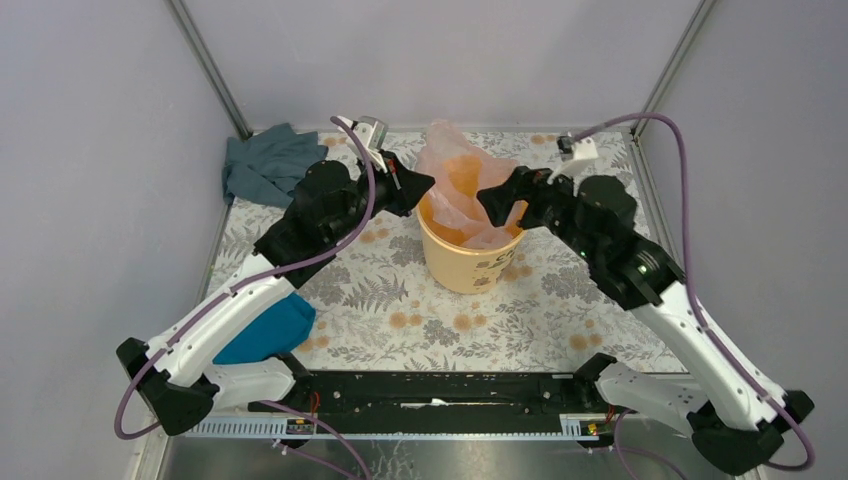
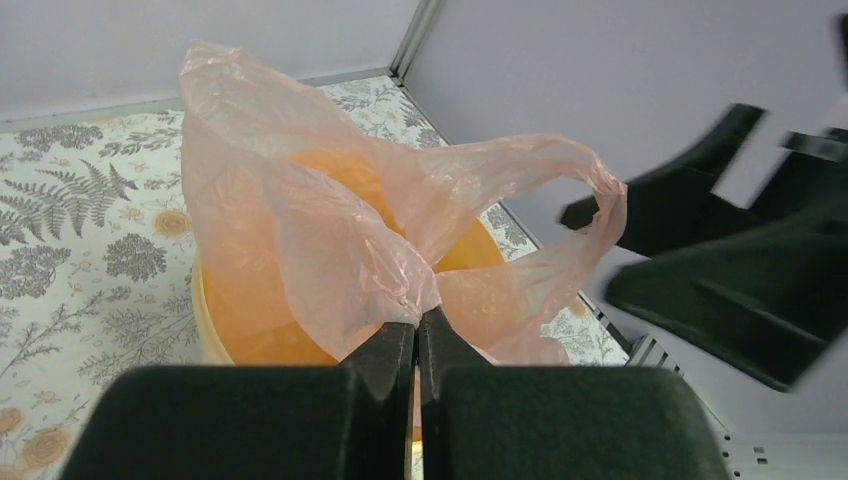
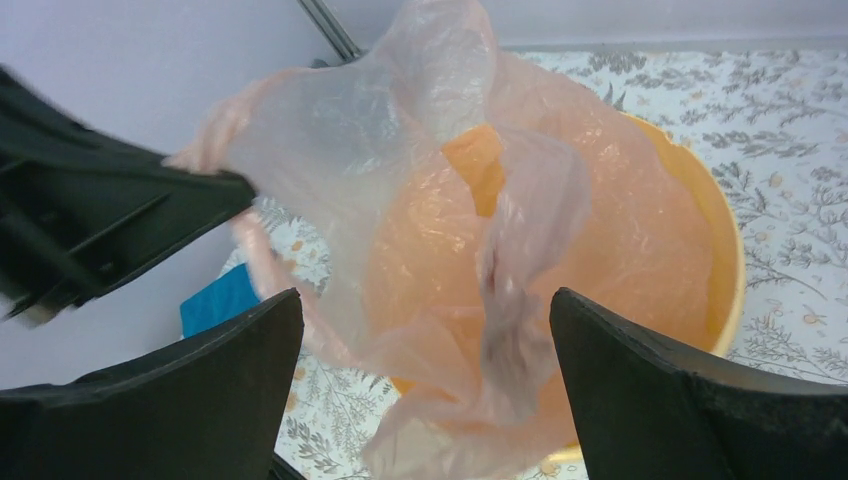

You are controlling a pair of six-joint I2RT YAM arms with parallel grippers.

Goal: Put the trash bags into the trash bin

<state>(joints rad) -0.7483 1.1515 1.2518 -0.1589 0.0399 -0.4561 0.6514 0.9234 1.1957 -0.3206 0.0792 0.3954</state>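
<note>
The yellow-orange trash bin stands mid-table on the fern-print cover. The thin pale pink trash bag lines it, with its mouth billowing above the rim. My left gripper is at the bin's left rim. In the left wrist view it is shut on a gathered pinch of the bag's edge. My right gripper hovers at the bin's right rim. The right wrist view shows it open, with loose folds of the bag hanging between its fingers untouched, above the bin.
A grey-blue cloth lies crumpled at the back left corner. A bright teal cloth lies under my left forearm at the near left. Grey walls and metal corner posts close in the table on three sides.
</note>
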